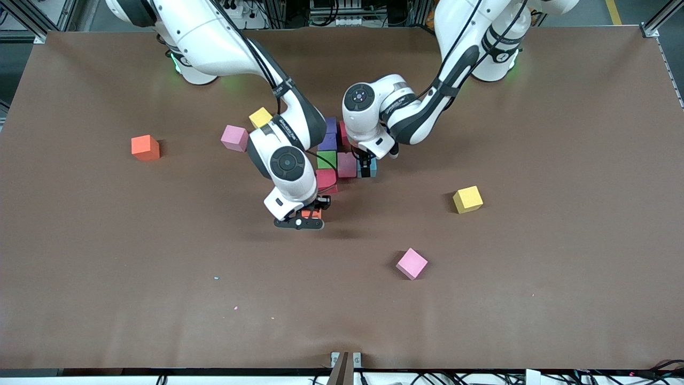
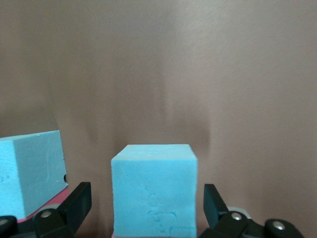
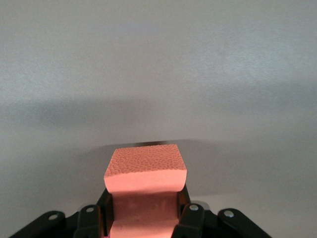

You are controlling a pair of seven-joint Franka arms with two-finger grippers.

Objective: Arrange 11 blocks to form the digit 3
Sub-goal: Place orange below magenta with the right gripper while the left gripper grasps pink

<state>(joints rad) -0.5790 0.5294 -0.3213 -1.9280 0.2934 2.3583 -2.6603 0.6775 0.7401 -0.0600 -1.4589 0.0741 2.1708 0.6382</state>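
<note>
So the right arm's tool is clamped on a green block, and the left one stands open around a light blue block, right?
Not green: the right tool is clamped on an orange block, as the right wrist view shows. The left tool does stand open around the light blue block.

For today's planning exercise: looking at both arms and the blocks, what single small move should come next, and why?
Probably the left pincer should lift straight up off the light blue block. Its fingers stand open with gaps on both sides of the block, which sits at the cluster beside another light blue block. The right pincer is shut on an orange block and could place it next.
</note>
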